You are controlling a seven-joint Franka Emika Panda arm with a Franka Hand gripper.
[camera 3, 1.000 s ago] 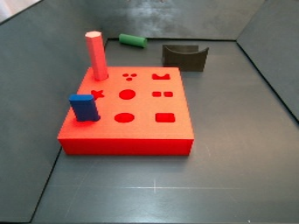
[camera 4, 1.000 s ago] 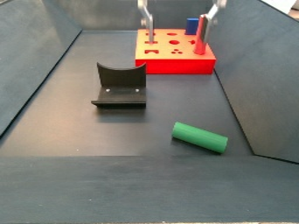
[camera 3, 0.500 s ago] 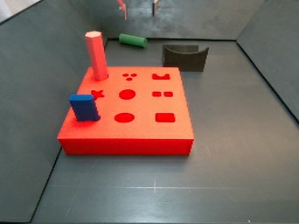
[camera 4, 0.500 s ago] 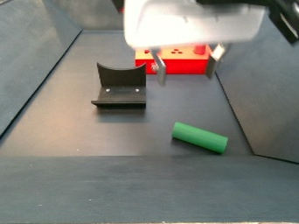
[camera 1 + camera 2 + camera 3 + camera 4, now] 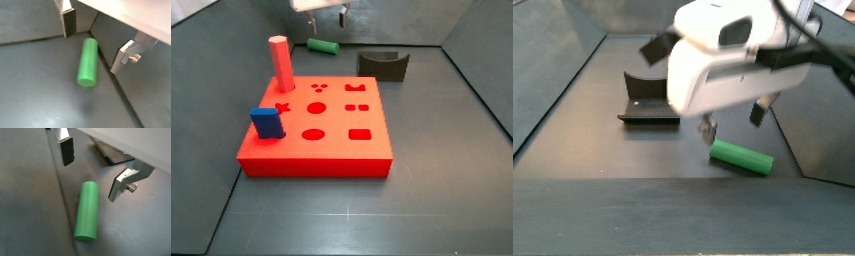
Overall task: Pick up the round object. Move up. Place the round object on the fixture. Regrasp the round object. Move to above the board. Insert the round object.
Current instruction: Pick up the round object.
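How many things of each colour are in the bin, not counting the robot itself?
Green: 1, the round object, lying on the floor below the open gripper
Red: 2, the board and the tall red peg
Blue: 1, the short blue block
Dark grey: 1, the fixture
Total: 5

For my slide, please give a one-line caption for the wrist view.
Open gripper hovers above the green round object lying on the dark floor, fingers either side.

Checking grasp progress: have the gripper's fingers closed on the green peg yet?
No: in a wrist view the gripper is open above the green peg, fingers clear of it.
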